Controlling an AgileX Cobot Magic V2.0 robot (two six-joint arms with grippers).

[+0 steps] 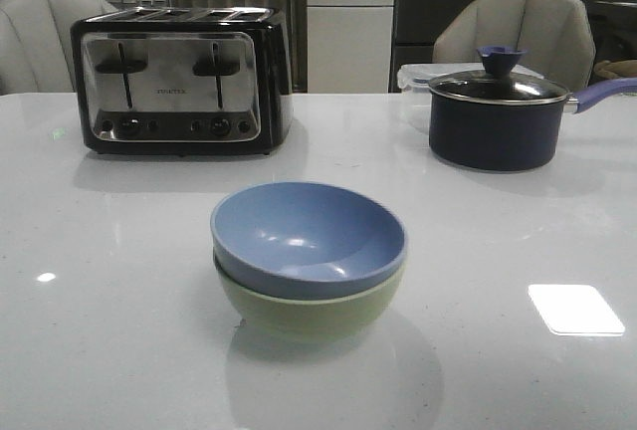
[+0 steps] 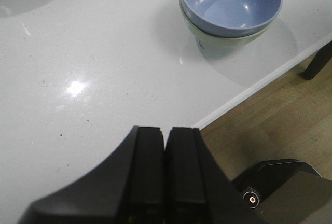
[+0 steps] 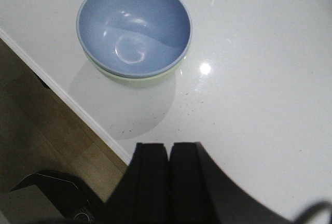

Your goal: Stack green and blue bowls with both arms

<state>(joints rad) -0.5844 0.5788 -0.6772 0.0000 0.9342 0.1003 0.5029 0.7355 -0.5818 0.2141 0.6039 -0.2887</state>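
Observation:
The dusty blue bowl (image 1: 309, 233) sits nested inside the pale green bowl (image 1: 314, 313) near the front middle of the white table. The stack also shows in the left wrist view, blue bowl (image 2: 231, 2) over green bowl (image 2: 215, 40), and in the right wrist view, blue bowl (image 3: 134, 26) over green bowl (image 3: 140, 81). My left gripper (image 2: 165, 130) is shut and empty, well back from the bowls over the table's front edge. My right gripper (image 3: 169, 146) is shut and empty, likewise back at the front edge. Neither gripper shows in the front view.
A chrome and black toaster (image 1: 179, 82) stands at the back left. A dark lidded saucepan (image 1: 498, 116) with a blue handle stands at the back right. The table's front edge (image 2: 249, 92) borders a wooden floor.

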